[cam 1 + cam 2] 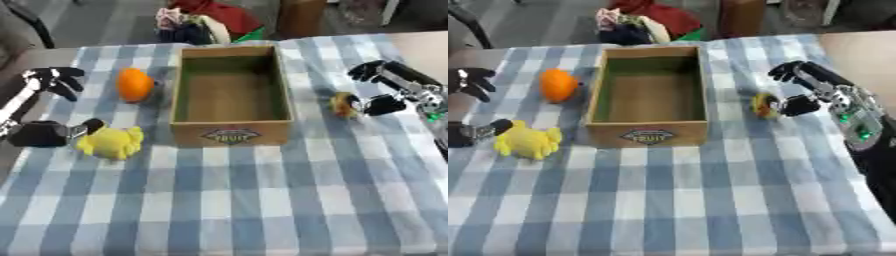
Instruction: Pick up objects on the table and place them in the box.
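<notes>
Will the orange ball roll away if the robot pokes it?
Probably. The orange ball looks round and smooth and sits free on the flat checked cloth, so a nudge could send it rolling. The box beside it might stop it on that side.

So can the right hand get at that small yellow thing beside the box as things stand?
Probably yes: the right hand is open right beside the small yellow thing, thumb at its side, with nothing between them; the box stands clear to its left.

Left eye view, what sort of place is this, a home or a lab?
Probably an indoor room set up for practice: a table under a blue checked cloth, a cardboard box, and bags piled on the floor behind.
</notes>
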Tool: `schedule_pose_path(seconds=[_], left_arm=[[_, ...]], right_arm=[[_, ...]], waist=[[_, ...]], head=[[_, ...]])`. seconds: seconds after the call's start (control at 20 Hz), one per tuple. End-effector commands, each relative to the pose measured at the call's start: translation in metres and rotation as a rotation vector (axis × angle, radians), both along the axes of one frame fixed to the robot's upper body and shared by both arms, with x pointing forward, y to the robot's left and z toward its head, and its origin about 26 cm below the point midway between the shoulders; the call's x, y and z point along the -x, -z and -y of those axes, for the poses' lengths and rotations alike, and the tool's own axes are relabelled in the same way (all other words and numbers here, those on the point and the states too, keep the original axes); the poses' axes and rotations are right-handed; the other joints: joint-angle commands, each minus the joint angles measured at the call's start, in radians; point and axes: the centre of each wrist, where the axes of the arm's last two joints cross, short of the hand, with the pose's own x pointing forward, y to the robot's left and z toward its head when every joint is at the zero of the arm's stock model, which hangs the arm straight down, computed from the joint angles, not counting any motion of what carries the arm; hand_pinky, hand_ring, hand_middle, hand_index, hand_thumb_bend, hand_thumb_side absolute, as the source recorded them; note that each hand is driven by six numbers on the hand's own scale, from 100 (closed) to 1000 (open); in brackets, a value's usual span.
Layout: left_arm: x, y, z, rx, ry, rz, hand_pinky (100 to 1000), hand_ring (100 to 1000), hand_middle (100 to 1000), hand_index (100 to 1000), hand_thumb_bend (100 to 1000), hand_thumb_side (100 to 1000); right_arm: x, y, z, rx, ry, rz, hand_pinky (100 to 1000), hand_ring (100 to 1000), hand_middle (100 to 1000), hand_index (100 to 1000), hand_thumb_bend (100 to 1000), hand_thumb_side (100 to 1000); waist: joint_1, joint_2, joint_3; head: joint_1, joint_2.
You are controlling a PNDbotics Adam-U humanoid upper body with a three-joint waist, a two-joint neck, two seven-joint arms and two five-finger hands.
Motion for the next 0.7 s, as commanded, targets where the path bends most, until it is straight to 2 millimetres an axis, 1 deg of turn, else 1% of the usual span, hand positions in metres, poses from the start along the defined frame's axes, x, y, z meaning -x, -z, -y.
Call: schedule_pose_path(seconds=[0.05,0.4,0.55,0.6,0.65,0.7], left_arm=[[-0.0009,-0.0125,-0.0029,-0.017,0.002,0.029,732,606,628,862,562,355],[-0.0009,-0.0127,-0.0026,-0.018,0.003,0.028,732,607,629,863,553,353],[-0.0008,-0.0127,-0.0026,-0.019,0.004,0.028,732,607,630,863,550,352],[-0.0008,-0.0128,-0.0027,-0.02,0.004,0.028,732,607,630,864,548,353],[-0.0008,-0.0129,-0.0027,-0.02,0.003,0.028,732,607,630,864,547,352],[-0.0007,-0.0131,-0.0028,-0.02,0.003,0.029,732,607,630,864,545,352]], right_arm=[[-0.0027,-0.0136,0.0041,0.021,-0.007,0.004,822,826,760,856,211,195],[-0.0028,-0.0118,0.0039,0.058,-0.043,-0.075,837,838,776,848,210,200],[-0.0028,-0.0122,0.0035,0.094,-0.067,-0.118,844,843,784,805,207,192],[-0.0028,-0.0128,0.0033,0.109,-0.073,-0.128,846,844,785,747,177,145],[-0.0028,-0.0136,0.0034,0.122,-0.078,-0.135,846,844,784,729,167,128],[-0.0027,-0.0144,0.0036,0.133,-0.079,-0.138,847,844,783,689,140,100]], waist=[[-0.003,-0.014,-0.002],[-0.003,-0.013,-0.002],[-0.003,-0.014,-0.001],[-0.003,-0.014,-0.001],[-0.003,-0.014,-0.001],[-0.003,-0.015,0.0]], head=[[0.0,0.008],[0.001,0.009],[0.001,0.01],[0.001,0.01],[0.001,0.01],[0.002,0.01]])
